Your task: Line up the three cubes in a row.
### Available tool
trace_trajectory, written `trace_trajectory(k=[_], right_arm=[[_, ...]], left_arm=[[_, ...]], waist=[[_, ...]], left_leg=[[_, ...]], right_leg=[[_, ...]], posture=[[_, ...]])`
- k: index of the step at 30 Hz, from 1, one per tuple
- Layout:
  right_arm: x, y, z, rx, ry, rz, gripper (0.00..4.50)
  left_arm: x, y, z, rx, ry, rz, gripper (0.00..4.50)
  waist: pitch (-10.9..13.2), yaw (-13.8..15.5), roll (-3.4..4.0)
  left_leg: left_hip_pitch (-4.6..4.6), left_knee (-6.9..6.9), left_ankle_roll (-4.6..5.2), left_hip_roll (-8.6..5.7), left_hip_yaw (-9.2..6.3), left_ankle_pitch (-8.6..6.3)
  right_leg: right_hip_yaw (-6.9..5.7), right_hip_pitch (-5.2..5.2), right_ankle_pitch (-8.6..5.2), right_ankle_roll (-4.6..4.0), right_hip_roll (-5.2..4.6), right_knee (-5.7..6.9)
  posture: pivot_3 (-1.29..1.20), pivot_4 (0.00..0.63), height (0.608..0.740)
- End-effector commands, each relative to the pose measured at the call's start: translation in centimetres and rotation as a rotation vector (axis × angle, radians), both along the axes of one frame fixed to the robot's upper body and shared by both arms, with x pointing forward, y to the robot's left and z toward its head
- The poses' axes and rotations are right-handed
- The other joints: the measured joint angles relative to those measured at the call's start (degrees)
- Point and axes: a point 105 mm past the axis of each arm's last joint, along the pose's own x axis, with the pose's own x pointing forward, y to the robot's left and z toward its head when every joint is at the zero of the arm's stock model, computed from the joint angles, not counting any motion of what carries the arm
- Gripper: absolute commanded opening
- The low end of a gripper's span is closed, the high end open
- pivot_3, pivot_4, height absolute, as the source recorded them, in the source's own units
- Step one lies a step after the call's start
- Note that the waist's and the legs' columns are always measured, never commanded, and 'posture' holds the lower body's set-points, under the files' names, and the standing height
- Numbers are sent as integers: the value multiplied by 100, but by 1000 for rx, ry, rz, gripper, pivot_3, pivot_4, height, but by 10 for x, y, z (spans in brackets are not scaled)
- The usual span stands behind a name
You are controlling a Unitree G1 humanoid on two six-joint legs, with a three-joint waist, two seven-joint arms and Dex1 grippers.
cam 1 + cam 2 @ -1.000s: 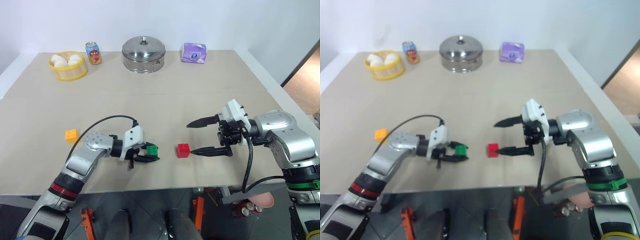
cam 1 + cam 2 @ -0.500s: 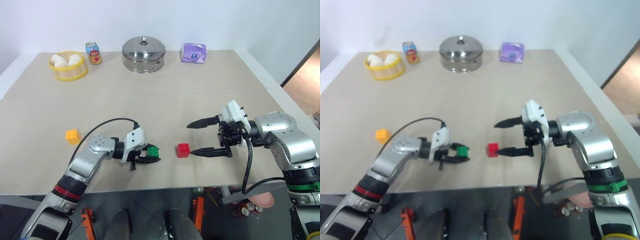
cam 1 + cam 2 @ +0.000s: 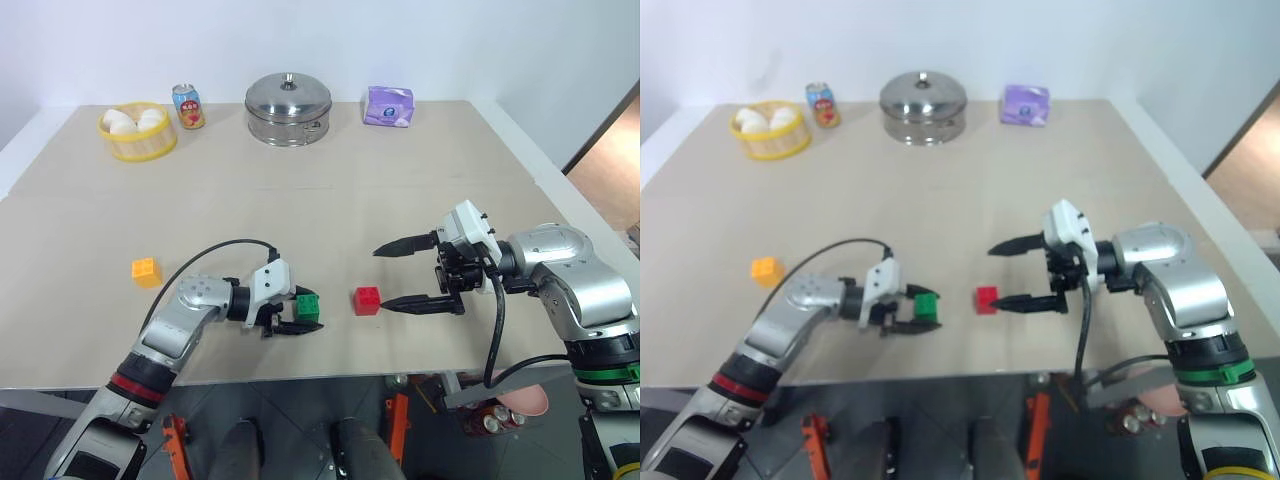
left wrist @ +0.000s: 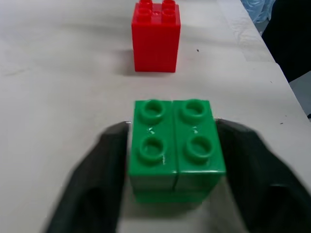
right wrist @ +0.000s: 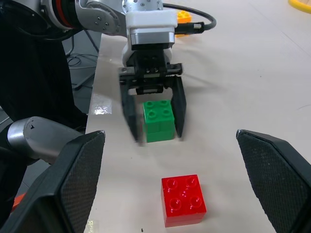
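The green cube (image 3: pixel 307 305) sits on the table between the spread fingers of my left gripper (image 3: pixel 308 312), which stands open around it; in the right wrist view a gap shows beside the green cube (image 5: pixel 159 120). Close to its right is the red cube (image 3: pixel 367 300), studs up, also ahead of the green cube (image 4: pixel 175 145) in the left wrist view. My right gripper (image 3: pixel 382 278) is open wide, its lower fingertip just right of the red cube. The orange-yellow cube (image 3: pixel 146 271) lies apart at the left.
Along the table's far edge stand a yellow basket (image 3: pixel 137 152) of eggs, a drink can (image 3: pixel 187 106), a steel pot (image 3: pixel 288 105) and a purple packet (image 3: pixel 388 105). The cubes lie near the table's front edge (image 3: pixel 300 378).
My left gripper's fingers have spread apart and let go of the green cube, which now rests on the table. The right gripper has not moved.
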Motion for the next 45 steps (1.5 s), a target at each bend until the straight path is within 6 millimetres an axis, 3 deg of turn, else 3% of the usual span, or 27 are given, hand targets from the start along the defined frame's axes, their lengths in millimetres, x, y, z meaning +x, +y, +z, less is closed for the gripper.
trace_trajectory(k=[1, 6, 11, 16, 21, 25, 34, 45], right_arm=[[-1, -2, 18, 16, -65, 4, 4500], [-1, 0, 24, 39, -68, 12, 4500], [0, 14, 51, 186, -76, 24, 4500], [7, 33, 70, 287, -88, 31, 4500], [18, 52, 74, 328, -108, 86, 4500], [27, 61, 73, 331, -101, 115, 4500], [32, 76, 68, 299, -99, 216, 4500], [32, 80, 67, 282, -99, 241, 4500]], left_arm=[[0, 1, 8, -20, -30, -8, 4329], [0, 5, 17, -44, -52, 2, 4459], [5, 32, 55, -159, -83, 133, 4459], [18, 76, 87, -269, -149, 459, 4459], [24, 137, 113, -454, -230, 956, 4459], [11, 171, 97, -458, -243, 1221, 4459], [-3, 193, 59, -503, -198, 1577, 4459], [0, 199, 18, -389, -109, 1679, 4459]], waist=[[0, 0, 0], [0, -1, 0], [0, -20, 0], [0, -16, 0], [1, -11, -2], [0, -11, -3], [-4, -2, -12], [-5, -4, -13]], left_leg=[[0, 0, 0, 0, 0, 0], [0, 0, 0, 0, 1, 0], [1, -1, 0, 4, -1, 0], [4, -3, 0, 11, 0, 0], [0, -1, 0, 11, 0, 0], [2, -1, 0, 11, 1, 0], [1, 3, -2, 10, 2, 1], [2, 2, -2, 10, -1, 0]], right_leg=[[0, 0, 0, 0, 0, 0], [1, 0, 0, 0, 0, 0], [0, -2, 1, -1, 3, 1], [-1, -3, 3, -3, 8, 2], [-1, 0, 6, 3, 8, 1], [1, 1, 10, 7, 8, 1], [0, 2, 15, -1, 9, 0], [0, -1, 17, -5, 13, 0]], posture=[[0, 150, 739], [0, 150, 739], [0, 150, 739], [0, 150, 739], [0, 150, 739], [0, 150, 739], [0, 150, 739], [0, 150, 739]])
